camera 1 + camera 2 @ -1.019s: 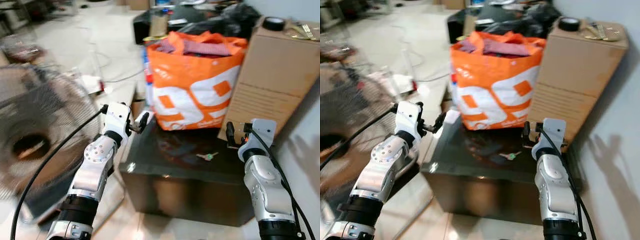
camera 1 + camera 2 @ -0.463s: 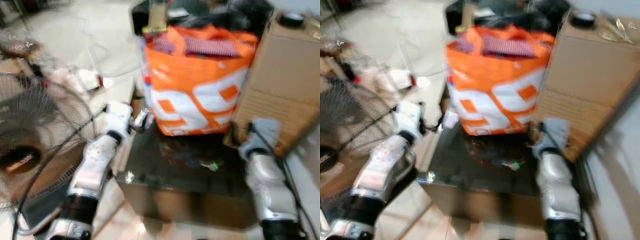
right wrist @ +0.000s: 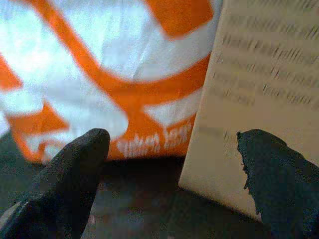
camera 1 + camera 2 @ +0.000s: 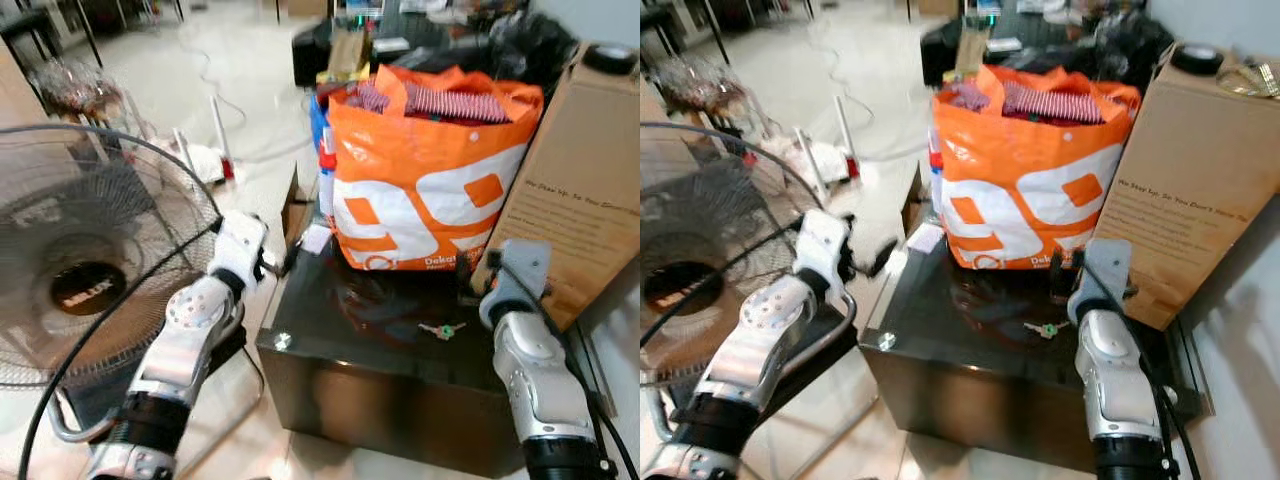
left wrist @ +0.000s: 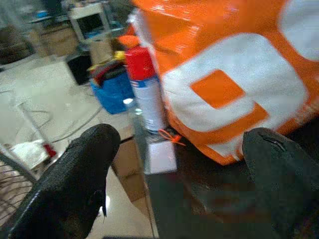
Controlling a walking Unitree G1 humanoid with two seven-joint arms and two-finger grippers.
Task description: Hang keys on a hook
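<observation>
View shifted closer since second ago, blur gone. Keys (image 4: 441, 329) lie untouched on dark table (image 4: 330, 345), beside right gripper (image 3: 172, 174). Both grippers' fingers spread, nothing held; left gripper (image 5: 174, 164) near orange bag (image 4: 430, 190). Pickup not begun.

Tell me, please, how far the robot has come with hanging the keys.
Nothing looks done yet. The keys lie flat on the dark table, in front of the orange bag. In hand: the right gripper is open, raised above the table near the keys, holding nothing. The left gripper is open near the table's left edge. Left: grasp the keys, find a hook, hang them.
</observation>
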